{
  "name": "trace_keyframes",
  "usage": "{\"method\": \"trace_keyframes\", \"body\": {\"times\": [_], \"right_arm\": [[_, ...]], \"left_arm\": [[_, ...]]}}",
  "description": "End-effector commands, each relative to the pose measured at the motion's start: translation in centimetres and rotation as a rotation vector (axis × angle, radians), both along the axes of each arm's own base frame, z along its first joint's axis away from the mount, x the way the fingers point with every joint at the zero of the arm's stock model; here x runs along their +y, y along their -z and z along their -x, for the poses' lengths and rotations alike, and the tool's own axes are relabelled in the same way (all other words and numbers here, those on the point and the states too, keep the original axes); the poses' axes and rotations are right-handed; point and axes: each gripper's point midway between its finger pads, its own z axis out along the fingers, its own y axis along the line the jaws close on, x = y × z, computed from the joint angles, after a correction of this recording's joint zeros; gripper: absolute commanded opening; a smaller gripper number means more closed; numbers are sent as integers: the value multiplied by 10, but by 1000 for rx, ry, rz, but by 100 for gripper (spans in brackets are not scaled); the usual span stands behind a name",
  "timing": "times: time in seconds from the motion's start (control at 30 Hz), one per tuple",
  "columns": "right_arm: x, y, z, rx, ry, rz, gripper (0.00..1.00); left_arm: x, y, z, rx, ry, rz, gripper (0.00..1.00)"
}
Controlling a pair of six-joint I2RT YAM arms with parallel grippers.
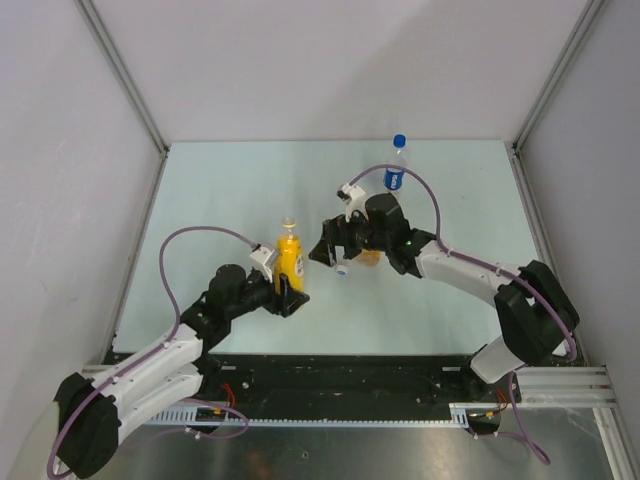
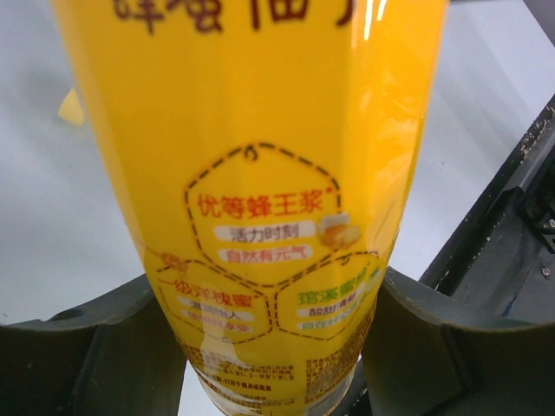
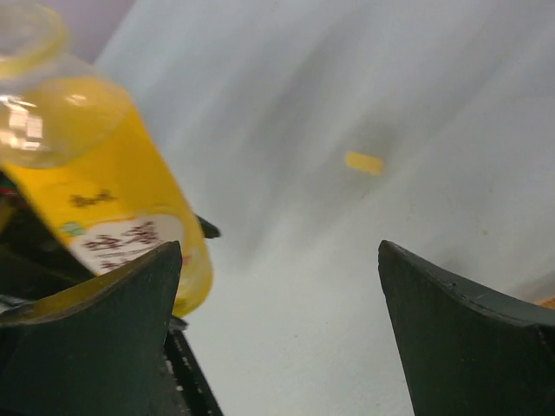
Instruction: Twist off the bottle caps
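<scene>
My left gripper [image 1: 287, 290] is shut on the yellow bottle [image 1: 290, 260], holding it upright; its label fills the left wrist view [image 2: 260, 173] between the jaws [image 2: 269, 338]. The bottle's neck is open and bears no cap [image 3: 26, 39]. A small yellow scrap [image 3: 364, 163] lies on the table beyond it. My right gripper [image 1: 328, 252] is open and empty [image 3: 277, 260], just right of the yellow bottle. A white cap [image 1: 342, 270] lies right below its fingers. The orange bottle [image 1: 370, 258] is mostly hidden behind the right gripper. The clear bottle [image 1: 396, 172] stands at the back with its blue cap [image 1: 400, 141] on.
Grey walls with metal frame posts [image 1: 120, 75] close in the pale table [image 1: 230, 190] on three sides. A black rail [image 1: 350, 365] runs along the near edge by the arm bases. A yellow scrap [image 2: 71, 108] shows left of the bottle in the left wrist view.
</scene>
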Motion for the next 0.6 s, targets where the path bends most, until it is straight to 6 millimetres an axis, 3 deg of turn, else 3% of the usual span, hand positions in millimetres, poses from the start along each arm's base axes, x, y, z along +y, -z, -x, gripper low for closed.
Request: {"method": "trace_keyframes", "body": {"times": [0.0,0.13,0.27,0.37,0.57], "right_arm": [[7,-70,18,-74,-123,-194,99],[6,-111,38,-131,-205,-288,99],[5,-139,49,-165,-237,-357,99],[5,-147,47,-162,-219,-384,99],[6,-140,38,-126,-157,-368,97]], "left_arm": [[-7,-22,-4,-52,45,19,0],[-11,-23,1,-46,85,27,0],[-19,-28,8,-46,148,41,0],[-29,-34,17,-66,214,44,0],[-49,-48,32,-129,314,35,0]]}}
